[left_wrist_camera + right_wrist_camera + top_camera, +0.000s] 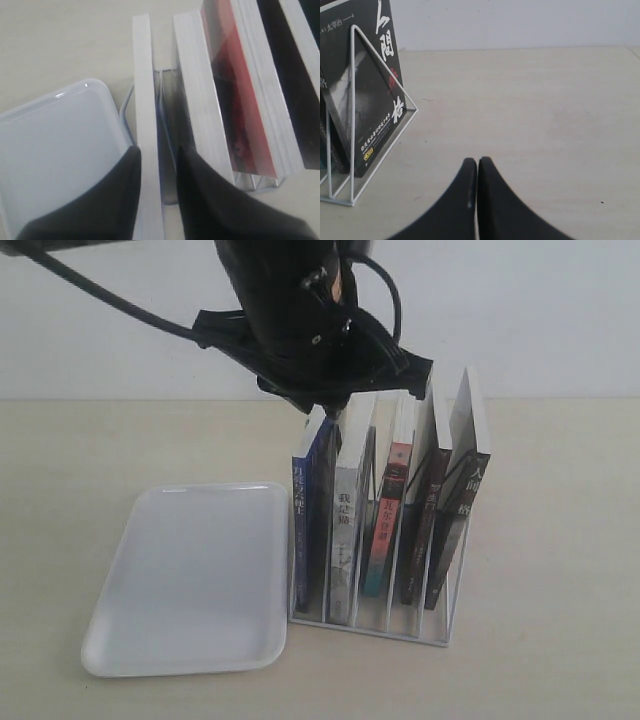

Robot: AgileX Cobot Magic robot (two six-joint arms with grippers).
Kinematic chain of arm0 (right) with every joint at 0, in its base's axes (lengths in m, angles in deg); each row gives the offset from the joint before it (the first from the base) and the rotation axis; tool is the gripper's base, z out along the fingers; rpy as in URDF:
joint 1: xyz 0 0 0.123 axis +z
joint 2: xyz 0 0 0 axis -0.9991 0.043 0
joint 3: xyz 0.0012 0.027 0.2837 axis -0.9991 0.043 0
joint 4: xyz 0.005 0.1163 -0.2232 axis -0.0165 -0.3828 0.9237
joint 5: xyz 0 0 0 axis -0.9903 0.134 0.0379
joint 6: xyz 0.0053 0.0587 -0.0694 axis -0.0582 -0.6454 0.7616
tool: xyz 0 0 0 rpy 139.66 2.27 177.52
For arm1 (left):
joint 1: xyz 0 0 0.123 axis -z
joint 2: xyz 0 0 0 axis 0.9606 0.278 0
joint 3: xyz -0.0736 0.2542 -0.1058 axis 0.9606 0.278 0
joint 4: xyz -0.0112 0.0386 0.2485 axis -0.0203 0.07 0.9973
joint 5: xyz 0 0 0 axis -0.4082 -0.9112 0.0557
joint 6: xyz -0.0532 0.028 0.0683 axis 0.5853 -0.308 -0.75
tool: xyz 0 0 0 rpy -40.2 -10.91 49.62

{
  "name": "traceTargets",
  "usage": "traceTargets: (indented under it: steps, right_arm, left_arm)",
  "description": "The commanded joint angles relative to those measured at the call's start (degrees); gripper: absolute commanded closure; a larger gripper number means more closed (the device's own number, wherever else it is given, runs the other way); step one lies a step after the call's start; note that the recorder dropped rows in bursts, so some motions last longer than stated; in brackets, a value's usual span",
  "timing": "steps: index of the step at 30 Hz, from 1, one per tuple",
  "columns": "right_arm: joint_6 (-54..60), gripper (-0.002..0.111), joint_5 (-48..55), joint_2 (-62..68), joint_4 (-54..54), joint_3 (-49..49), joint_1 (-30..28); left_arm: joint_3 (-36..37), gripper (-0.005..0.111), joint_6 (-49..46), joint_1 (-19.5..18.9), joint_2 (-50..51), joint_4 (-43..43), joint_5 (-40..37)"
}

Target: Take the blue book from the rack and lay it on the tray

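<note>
The blue book (310, 510) stands in the leftmost slot of the white wire rack (440, 637), its dark blue spine facing front. My left gripper (325, 405) hangs at its top edge. In the left wrist view the black fingers (125, 190) straddle the book's white page edge (142, 75): one finger lies against it, and a dark gap shows before the other. The left gripper (157, 148) is open. The white tray (190, 580) lies flat just left of the rack, also seen as the tray (55, 150). My right gripper (477, 160) is shut on nothing, low over bare table beside the rack (352, 125).
Right of the blue book the rack holds a white-spined book (345, 540), a red-and-teal-spined one (388, 520) and two black-spined ones (420, 530) (460, 520). The second slot's book (200, 95) stands close beside the left fingers. A white wall runs behind the table.
</note>
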Motion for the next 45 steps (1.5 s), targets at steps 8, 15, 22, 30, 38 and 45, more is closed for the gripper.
traceTargets:
  steps: [8, 15, 22, 30, 38, 45]
  right_arm:
    - [0.0, 0.108, -0.67, -0.27, 0.28, -0.07, -0.38]
    - [0.0, 0.108, -0.66, -0.27, 0.16, -0.07, -0.38]
    - [0.0, 0.108, -0.26, -0.27, 0.05, -0.07, -0.38]
    - [0.0, 0.108, -0.26, -0.27, 0.05, -0.07, -0.38]
    - [0.0, 0.108, -0.26, -0.27, 0.05, -0.07, -0.38]
    - [0.0, 0.108, -0.26, -0.27, 0.05, -0.07, -0.38]
  left_arm:
    - [-0.17, 0.074, 0.1, -0.49, 1.06, 0.26, -1.47]
    - [-0.17, 0.074, -0.82, -0.49, 2.96, -0.59, -1.75]
    - [-0.17, 0.075, -1.87, -0.77, 4.32, -0.83, -3.0]
    - [-0.17, 0.099, -2.93, -0.87, 4.42, -0.62, -3.78]
    - [-0.17, 0.102, -4.46, -0.87, 3.59, -1.56, -5.02]
    - [-0.17, 0.102, -5.03, -0.87, -1.77, -1.68, -6.2]
